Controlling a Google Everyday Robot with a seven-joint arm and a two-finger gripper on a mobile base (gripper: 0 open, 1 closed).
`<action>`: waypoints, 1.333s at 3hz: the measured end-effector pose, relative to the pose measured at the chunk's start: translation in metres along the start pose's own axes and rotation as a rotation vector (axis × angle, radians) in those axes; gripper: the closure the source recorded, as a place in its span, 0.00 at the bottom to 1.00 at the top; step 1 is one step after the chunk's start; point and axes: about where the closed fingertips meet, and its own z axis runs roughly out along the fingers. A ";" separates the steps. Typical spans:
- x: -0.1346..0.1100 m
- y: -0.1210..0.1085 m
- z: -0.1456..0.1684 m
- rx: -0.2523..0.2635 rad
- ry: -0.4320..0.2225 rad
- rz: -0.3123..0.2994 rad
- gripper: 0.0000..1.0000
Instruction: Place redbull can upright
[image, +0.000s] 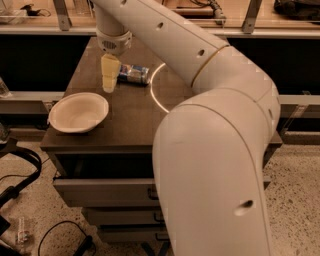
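Observation:
The redbull can lies on its side on the dark table top, light blue and silver, towards the back left. My gripper hangs from the wrist just left of the can, its pale fingers pointing down close to the table. It holds nothing that I can see. The gripper's side hides the can's left end.
A white bowl sits at the table's front left corner. A bright ring of light curves on the table beside the can. My large white arm hides the table's right half. Drawers sit below; cables lie on the floor at left.

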 end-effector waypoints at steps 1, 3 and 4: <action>0.000 -0.001 0.018 -0.024 0.026 0.004 0.00; 0.006 -0.019 0.048 -0.039 0.092 0.000 0.17; 0.002 -0.023 0.051 -0.030 0.081 0.001 0.41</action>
